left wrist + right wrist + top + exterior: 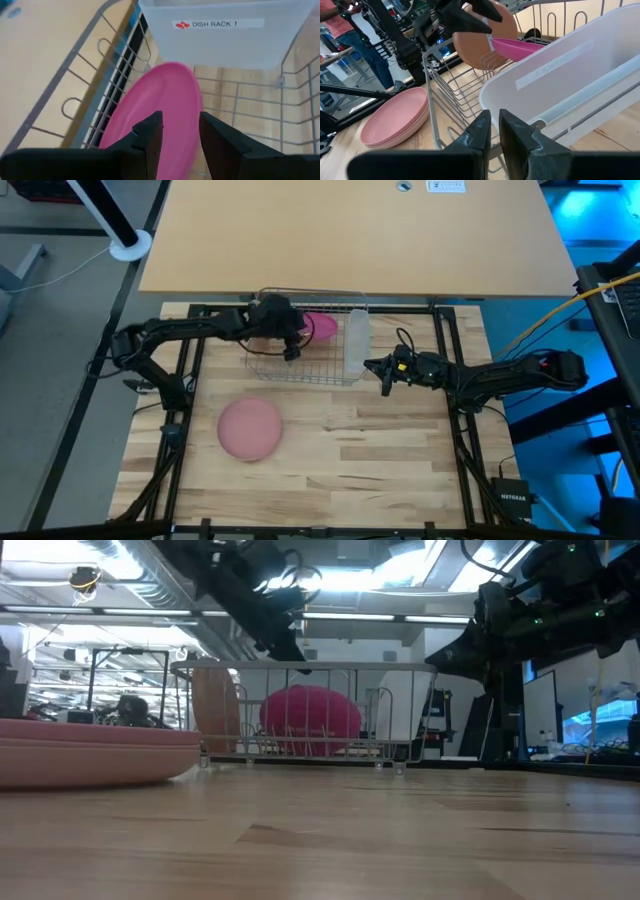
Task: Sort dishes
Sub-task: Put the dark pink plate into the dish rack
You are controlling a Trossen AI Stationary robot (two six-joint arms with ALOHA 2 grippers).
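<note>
The wire rack (300,376) stands at the table's far middle, with a translucent cup (357,340) at its right end. A tan-orange plate (472,52) stands on edge in the rack's left part. My left gripper (181,125) is over the rack, slanting down, its fingers above the magenta plate (160,105), which leans inside the rack (310,720). The pale pink plate (250,428) lies flat on the table, nearer and to the left. My right gripper (495,117) is shut on nothing, just right of the cup. My left gripper has nothing between its two fingers, coming slanting down from the rack's left. The fingers themselves are not touching the plate. The plate leans away below the fingers, and its lower edge (312,752) is down at the rack's floor.
The rack's upright wires (107,50) rise beside the magenta plate. The cup's wall (560,85) stands close in front of my right gripper. A second, paler tabletop (350,230) lies beyond the rack. Bare wood (380,450) spreads right of the pale pink plate.
</note>
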